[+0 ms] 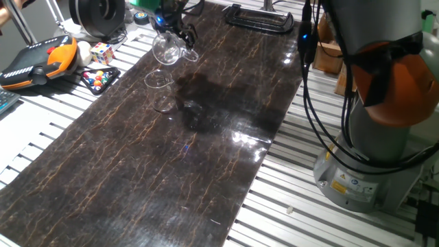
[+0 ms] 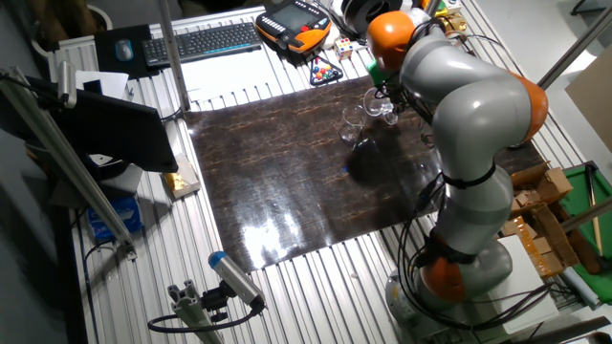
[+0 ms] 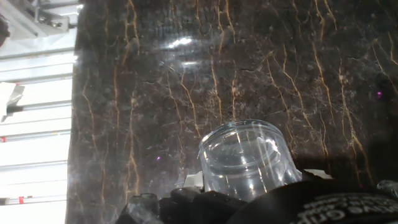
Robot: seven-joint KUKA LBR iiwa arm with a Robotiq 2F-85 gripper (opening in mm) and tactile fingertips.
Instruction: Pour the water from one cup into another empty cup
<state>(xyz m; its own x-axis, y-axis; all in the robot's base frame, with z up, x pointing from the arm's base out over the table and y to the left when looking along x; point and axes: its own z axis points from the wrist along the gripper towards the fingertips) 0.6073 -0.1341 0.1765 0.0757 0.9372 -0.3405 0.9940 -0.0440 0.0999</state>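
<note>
Now I see gripper (image 1: 180,34) clamped on larger cup (image 1: 167,49), lifted, tilted just above smaller cup (image 1: 160,89). Pour underway, I judge; water transfer unconfirmed.

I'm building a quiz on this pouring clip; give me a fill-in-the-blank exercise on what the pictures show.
1. The gripper holds the handled cup ____ over the smaller cup.
2. The smaller cup stands ____ on the dark mat.
3. Both cups are made of clear ____.
4. A Rubik's cube sits off the mat, next to an orange ____.

Missing words: tilted; upright; glass; controller
</note>
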